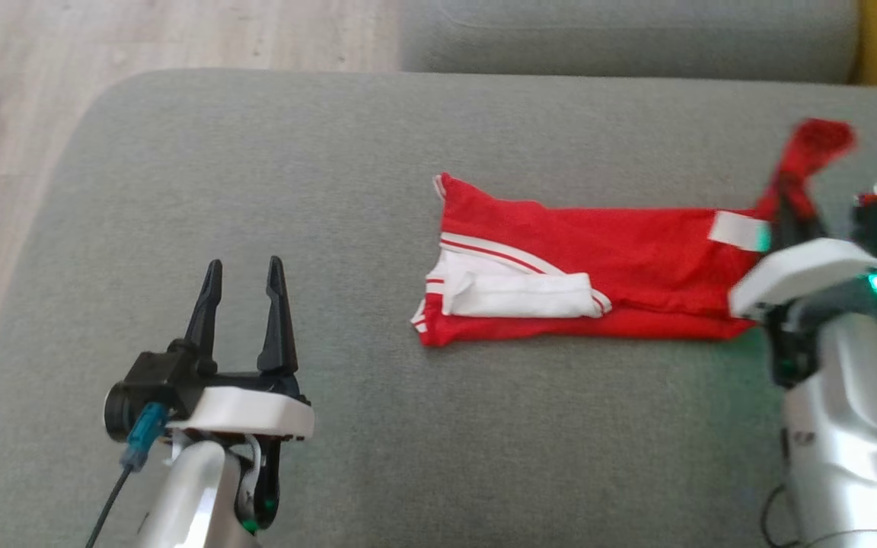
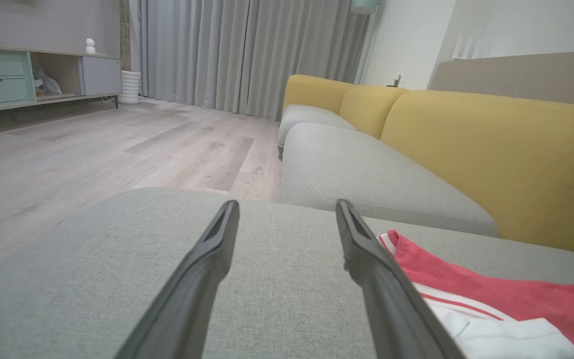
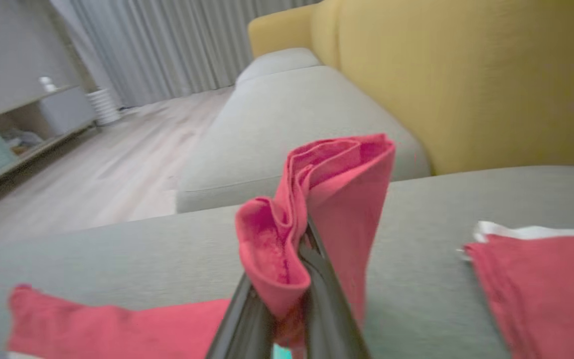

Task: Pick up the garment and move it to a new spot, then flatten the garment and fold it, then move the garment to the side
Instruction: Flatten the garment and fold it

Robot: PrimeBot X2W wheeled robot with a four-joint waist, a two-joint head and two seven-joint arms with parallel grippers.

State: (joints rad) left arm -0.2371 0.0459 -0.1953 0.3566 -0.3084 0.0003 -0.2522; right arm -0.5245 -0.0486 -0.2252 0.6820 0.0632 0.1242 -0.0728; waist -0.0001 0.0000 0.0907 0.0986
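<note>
A red garment with white trim lies in a long folded strip on the grey seat cushion, right of the cushion's middle, with its white collar and sleeve at the end nearer the cushion's centre. The other end is raised off the cushion near its right edge. There the right gripper has its two dark fingers pressed together on a bunched fold of red cloth, which stands up above the fingertips; this part is blurred in the head view. The left gripper hovers over the cushion's left front area, fingers spread apart with nothing between them, well clear of the garment. A second folded red cloth with a white edge rests at the cushion's far right.
</note>
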